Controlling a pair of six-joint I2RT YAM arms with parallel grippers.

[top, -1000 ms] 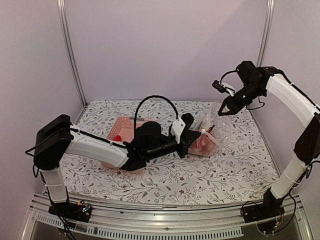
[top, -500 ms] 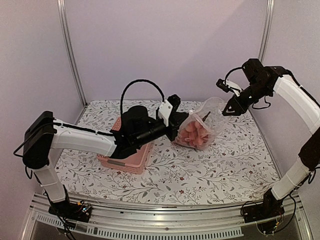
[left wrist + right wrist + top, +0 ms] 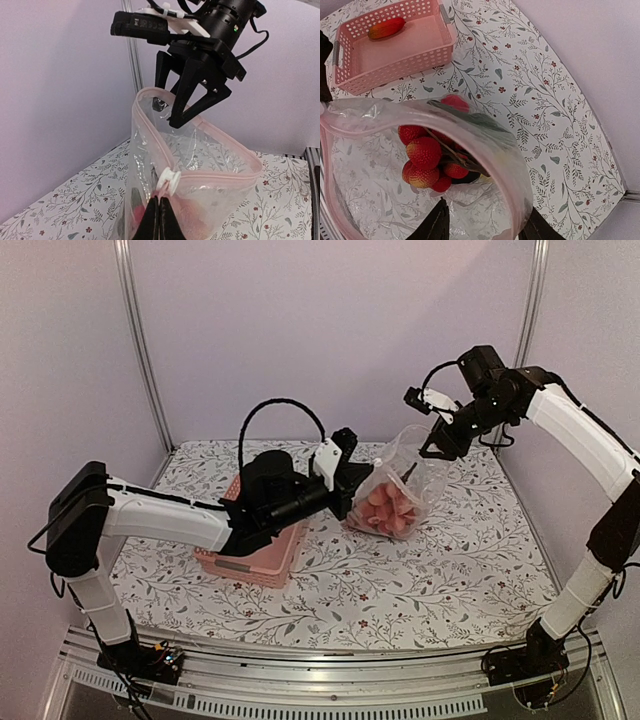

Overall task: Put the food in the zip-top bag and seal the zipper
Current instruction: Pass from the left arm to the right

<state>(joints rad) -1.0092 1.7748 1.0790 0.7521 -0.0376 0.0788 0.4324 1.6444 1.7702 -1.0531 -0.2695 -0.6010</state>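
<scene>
1. The left gripper (image 3: 159,216) is seen clenched. Its two dark fingertips are pressed together on the near rim of the zip-top bag (image 3: 398,488), just beneath the white slider (image 3: 168,179).
2. The right gripper (image 3: 485,216) is seen released, with its fingers spread well apart. The far rim of the bag is straddled rather than pinched: one finger is placed inside the mouth and the other outside it.
3. The zipper (image 3: 220,137), a pale pink strip, can be followed all the way round the mouth. The mouth is held wide open in a rough loop and is not sealed.
4. The bag is held upright between the two arms, over the back middle of the table, with its mouth turned up toward the right gripper. Whether its bottom rests on the floral tablecloth (image 3: 450,570) cannot be told.
5. The food (image 3: 424,152) is gathered at the bottom of the bag. Red toy strawberries are seen there, with a dark piece and some green among them.
6. The pink lattice basket (image 3: 395,59) is set on the tablecloth to the left of the bag and apart from it. In the top view it is partly covered by the left arm.
7. A single red-orange toy piece (image 3: 386,27) is left lying in the basket, close to one corner.
</scene>
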